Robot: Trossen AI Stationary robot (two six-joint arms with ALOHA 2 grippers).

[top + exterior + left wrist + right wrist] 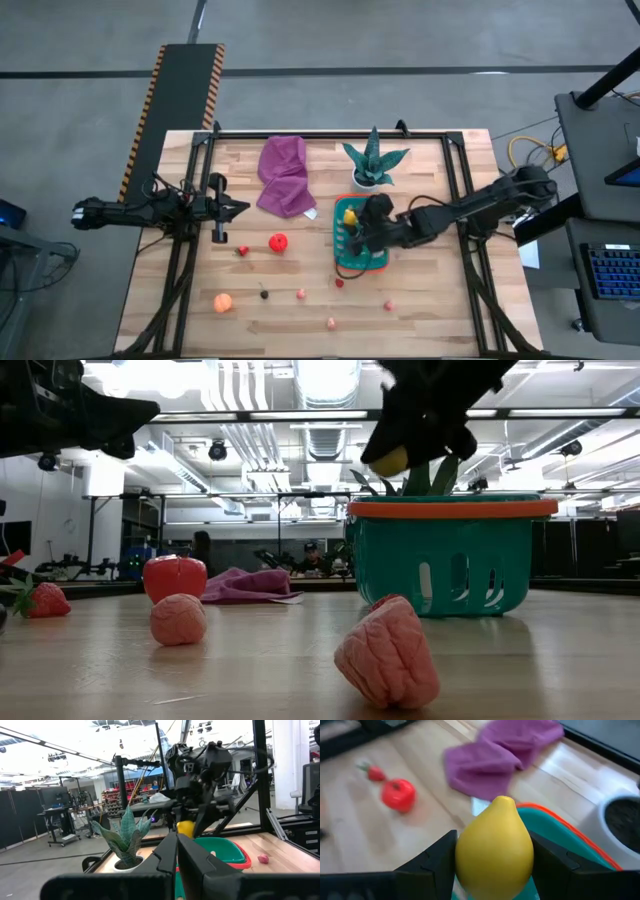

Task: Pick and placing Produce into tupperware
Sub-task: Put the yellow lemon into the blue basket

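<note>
We see a grey concrete floor (330, 40) around the wooden bench (300, 310), with a black ramp edged in hazard stripes (170, 100) beside it. Overhead run white ducts (330, 400) and bright strip lights (320, 372). Across the room stand black partitions (20, 817), shelving (122, 795), and a person (312, 557) seated at a desk.

yellow lemon (494, 847), teal basket (452, 565) orange-rimmed, purple cloth (284, 175), possibly red tomato (398, 795)
</note>
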